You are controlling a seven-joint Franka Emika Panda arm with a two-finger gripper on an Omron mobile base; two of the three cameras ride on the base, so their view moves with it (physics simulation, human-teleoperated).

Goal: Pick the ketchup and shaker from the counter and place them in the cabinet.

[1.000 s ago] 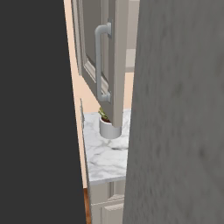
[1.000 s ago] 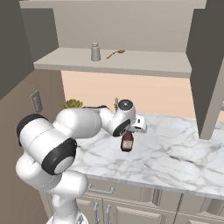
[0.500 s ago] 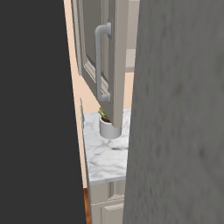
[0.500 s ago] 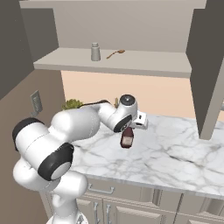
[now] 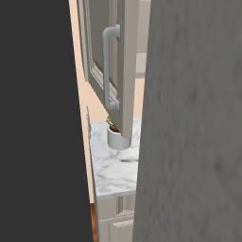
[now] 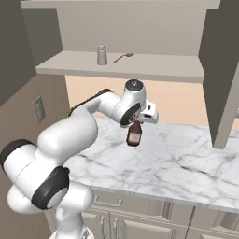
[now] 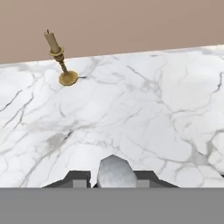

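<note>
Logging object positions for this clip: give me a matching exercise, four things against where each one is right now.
Things:
1. ketchup bottle
2. shaker
3. candlestick
4. potted plant

Places:
A. on the cabinet shelf
B. standing on the counter near the wall
C. held in the jaws of the gripper, above the counter
D. on the counter below the open cabinet door

Pairs: 1-C, 2-A, 3-B, 4-D

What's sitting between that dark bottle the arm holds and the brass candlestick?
Nothing: in the hand view, bare white marble counter runs from the bottle to the candlestick.
</note>
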